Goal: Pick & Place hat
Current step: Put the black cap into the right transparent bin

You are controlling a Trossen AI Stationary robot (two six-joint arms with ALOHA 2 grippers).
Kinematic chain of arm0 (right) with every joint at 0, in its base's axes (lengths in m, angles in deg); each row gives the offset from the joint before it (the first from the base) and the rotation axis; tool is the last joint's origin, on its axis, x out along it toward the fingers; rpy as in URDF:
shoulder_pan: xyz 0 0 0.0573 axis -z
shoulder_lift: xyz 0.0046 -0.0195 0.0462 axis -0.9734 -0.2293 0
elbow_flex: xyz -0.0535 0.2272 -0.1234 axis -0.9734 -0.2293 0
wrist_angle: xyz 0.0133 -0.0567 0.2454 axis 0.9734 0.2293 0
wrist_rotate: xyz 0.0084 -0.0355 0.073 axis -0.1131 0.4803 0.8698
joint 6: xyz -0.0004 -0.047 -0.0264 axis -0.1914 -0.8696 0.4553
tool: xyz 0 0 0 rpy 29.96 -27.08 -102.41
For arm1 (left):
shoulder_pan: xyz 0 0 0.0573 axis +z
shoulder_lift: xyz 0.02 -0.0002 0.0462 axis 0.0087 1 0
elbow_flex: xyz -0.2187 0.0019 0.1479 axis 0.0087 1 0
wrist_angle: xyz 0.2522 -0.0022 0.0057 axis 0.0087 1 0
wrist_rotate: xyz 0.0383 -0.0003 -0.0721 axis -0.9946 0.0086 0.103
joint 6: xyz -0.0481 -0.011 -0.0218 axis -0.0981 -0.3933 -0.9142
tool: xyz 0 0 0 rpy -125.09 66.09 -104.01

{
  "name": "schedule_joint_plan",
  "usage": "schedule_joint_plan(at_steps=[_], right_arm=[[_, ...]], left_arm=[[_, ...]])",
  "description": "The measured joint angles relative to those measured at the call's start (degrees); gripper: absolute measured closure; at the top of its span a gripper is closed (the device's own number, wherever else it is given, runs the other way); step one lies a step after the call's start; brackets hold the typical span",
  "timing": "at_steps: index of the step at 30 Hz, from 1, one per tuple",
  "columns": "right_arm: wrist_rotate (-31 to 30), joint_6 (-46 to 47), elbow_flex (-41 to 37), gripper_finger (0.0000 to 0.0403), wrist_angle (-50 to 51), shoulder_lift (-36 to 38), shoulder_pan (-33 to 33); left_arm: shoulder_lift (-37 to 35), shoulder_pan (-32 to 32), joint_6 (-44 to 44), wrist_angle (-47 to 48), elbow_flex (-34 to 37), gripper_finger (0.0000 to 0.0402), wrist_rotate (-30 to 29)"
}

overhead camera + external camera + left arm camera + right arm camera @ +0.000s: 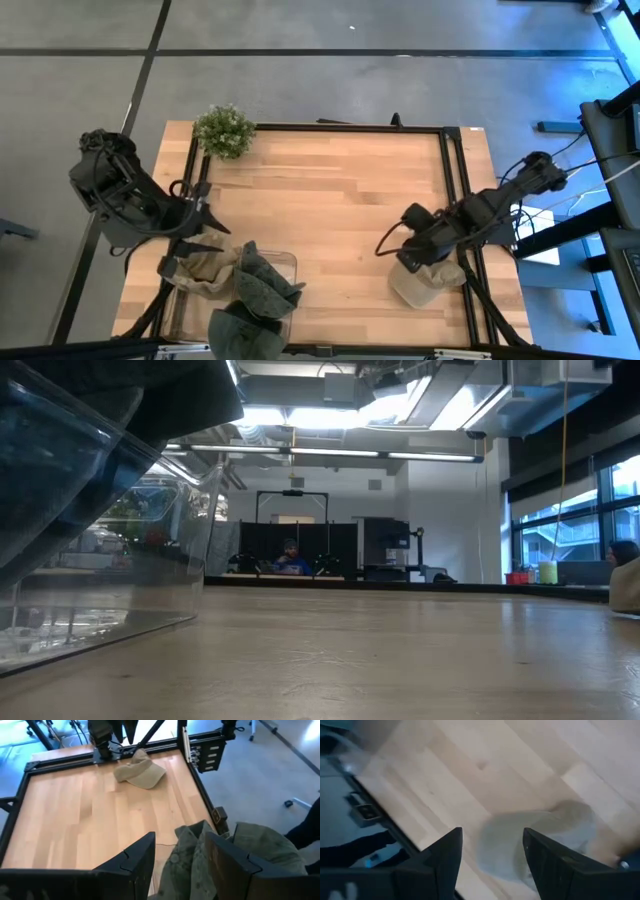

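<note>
Wooden tabletop: my right gripper, fingers spread and empty, hangs directly over the tan hat; left gripper, also spread, waits far across.

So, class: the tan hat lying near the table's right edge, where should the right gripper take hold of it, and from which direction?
Probably from straight above, pinching the soft crown of the tan hat. It lies flat on the table, so its edges offer little to grab, while the domed fabric can bunch between the fingers. The right gripper hangs open directly over it. The left gripper waits open above the bin's hats.
</note>
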Motion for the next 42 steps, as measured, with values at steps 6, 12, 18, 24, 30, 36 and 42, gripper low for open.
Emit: schedule_joint_plan(at_steps=[6,12,18,24,30,36,42], right_arm=[[2.5,0.9,-9.9,0.0193,0.2,4.5,-0.1],[9.8,9.0,-18.6,0.0193,0.0,7.0,-0.1],[10.5,9.5,-24.9,0.0193,-2.9,7.1,-0.1],[10.5,9.1,-28.0,0.0193,-5.2,7.1,0.4],[10.4,6.5,-29.2,0.0193,-5.4,7.1,2.0],[7.3,3.2,-29.2,0.0193,-5.6,7.1,4.2],[4.1,3.1,-29.2,0.0193,-5.7,7.1,5.9]], left_arm=[[0.0,0.0,-1.3,0.0,0.0,0.0237,0.5],[0.3,0.0,-3.3,0.0,0.0,0.0237,0.7],[2.4,-0.5,-2.4,-6.3,0.0,0.0237,5.7],[6.0,-3.0,-4.9,-18.6,0.0,0.0237,21.7],[10.7,-7.9,-9.4,-25.2,0.0,0.0237,29.3],[16.3,-12.4,-17.9,-16.3,0.0,0.0237,26.2],[23.9,-16.4,-24.7,-19.9,0.0,0.0237,25.7]])
